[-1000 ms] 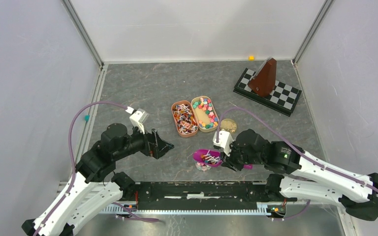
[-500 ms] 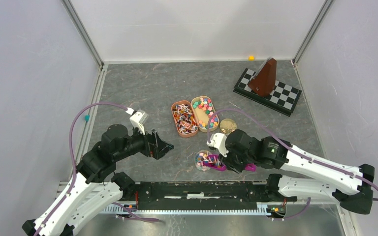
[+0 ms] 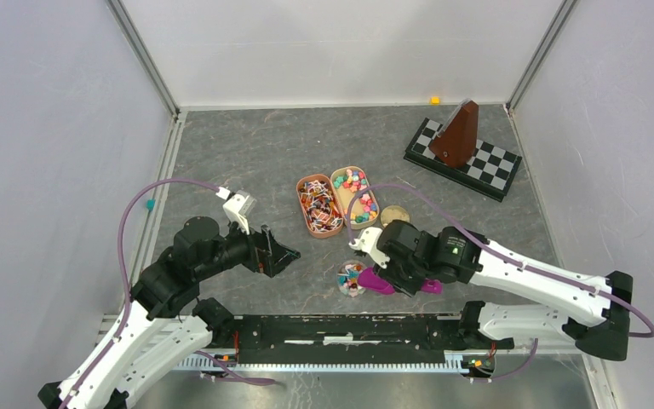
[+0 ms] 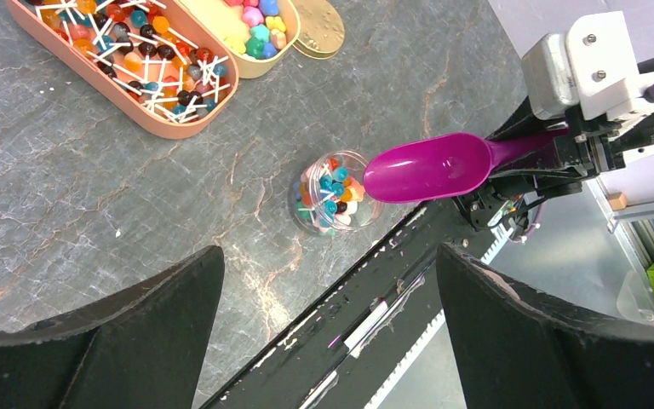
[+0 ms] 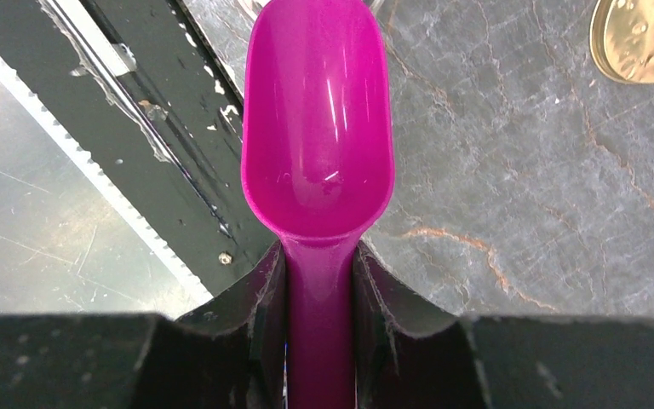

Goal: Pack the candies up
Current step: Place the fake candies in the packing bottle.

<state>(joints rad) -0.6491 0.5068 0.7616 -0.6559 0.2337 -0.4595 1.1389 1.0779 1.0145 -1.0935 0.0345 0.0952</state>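
Your right gripper (image 5: pixel 319 285) is clamping narrowly on the handle of the magenta plastic scoop (image 5: pixel 319 128). Its bowl is hanging empty at the rim of the small clear jar (image 4: pixel 330 194), which is holding mixed coloured sweets by the table's front rail. The tiny bright star-like candies (image 4: pixel 257 25) are lying in the pale yellow oval tray (image 4: pixel 221 30). Your left gripper (image 3: pixel 274 249) is hovering wide open, holding nothing. 1 orange-brown oval tray (image 4: pixel 163 132) of stick sweets and 1 round gold lid (image 3: pixel 394 215) are sitting beyond the jar, and the brown metronome (image 3: pixel 458 134) is standing well apart.
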